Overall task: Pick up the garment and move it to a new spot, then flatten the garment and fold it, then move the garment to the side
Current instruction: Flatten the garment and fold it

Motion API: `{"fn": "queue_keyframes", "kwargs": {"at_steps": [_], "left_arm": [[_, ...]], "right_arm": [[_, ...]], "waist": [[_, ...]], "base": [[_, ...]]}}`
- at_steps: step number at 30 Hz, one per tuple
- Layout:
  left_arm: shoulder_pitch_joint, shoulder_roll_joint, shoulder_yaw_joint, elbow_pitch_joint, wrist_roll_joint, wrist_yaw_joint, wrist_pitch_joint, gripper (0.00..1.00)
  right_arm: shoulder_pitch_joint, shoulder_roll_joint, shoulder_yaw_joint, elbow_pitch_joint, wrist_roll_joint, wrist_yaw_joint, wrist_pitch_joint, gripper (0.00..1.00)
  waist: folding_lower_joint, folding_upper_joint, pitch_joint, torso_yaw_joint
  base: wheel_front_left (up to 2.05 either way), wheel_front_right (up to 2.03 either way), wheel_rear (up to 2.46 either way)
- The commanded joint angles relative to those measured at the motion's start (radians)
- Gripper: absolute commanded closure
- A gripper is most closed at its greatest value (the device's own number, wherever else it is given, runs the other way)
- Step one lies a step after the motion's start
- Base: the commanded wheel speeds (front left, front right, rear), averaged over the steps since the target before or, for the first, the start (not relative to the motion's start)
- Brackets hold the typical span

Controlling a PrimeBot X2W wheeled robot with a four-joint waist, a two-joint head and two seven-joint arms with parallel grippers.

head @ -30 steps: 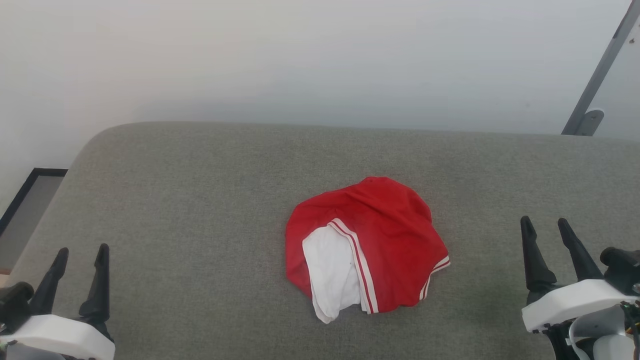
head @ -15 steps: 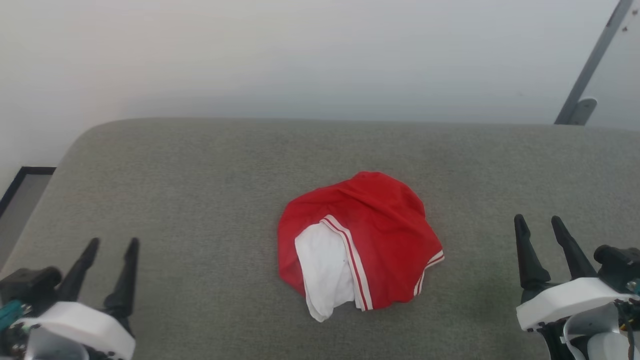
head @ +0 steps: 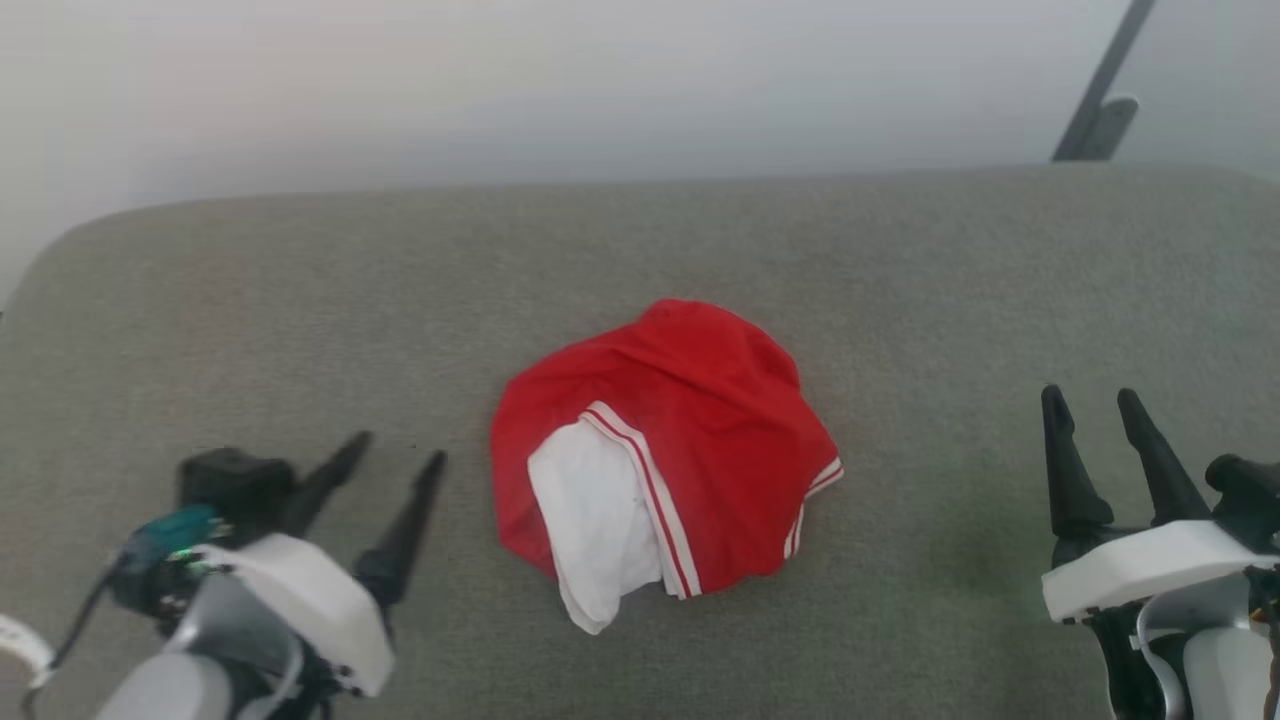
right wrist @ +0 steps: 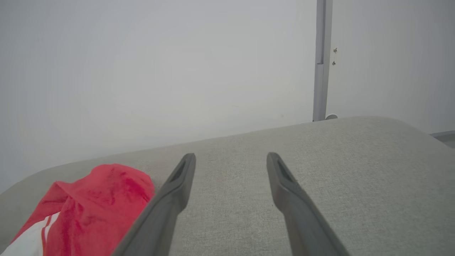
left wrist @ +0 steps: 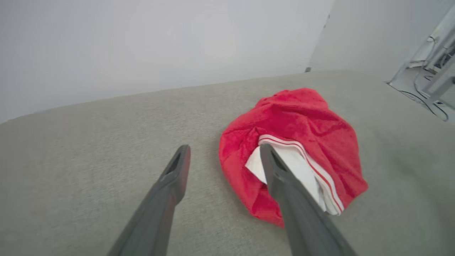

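The garment (head: 690, 400) lies bunched mid-surface (head: 250, 300), soft, light, likely to sag; I'd pinch its striped white edge. Left tool (head: 400, 447) gapes wide near it; right tool (head: 1089, 394), equally wide, stands well apart.

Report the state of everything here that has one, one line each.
garment: crumpled in a heap on the grey cushion, unfolded, a white panel showing, not held.
left tool: open, empty, angled toward the garment, not touching it.
right tool: open, empty, off to the garment's right, well apart from it.
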Motion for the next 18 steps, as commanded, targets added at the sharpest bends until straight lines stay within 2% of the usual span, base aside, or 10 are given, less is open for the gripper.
{"fn": "queue_keyframes", "kwargs": {"at_steps": [1,9,18], "left_arm": [[-0.022,-0.009,-0.031,-0.014,0.023,0.002,0.033,0.0],[-0.073,-0.031,-0.13,-0.041,0.032,0.012,0.184,0.0],[-0.097,-0.056,-0.205,-0.049,0.028,0.039,0.327,0.0]], "right_arm": [[-0.018,-0.004,0.001,0.001,0.004,0.0,-0.009,0.0],[-0.046,-0.01,0.004,0.013,0.015,0.0,-0.029,0.0],[-0.063,-0.01,0.007,0.026,0.02,0.0,-0.046,0.0]], "waist": [[0.0,0.0,0.033,-0.03],[0.0,0.0,0.093,-0.068],[0.0,0.0,0.127,-0.074]], "base": [[0.0,0.0,0.0],[0.0,0.0,0.0],[0.0,0.0,0.0]]}}
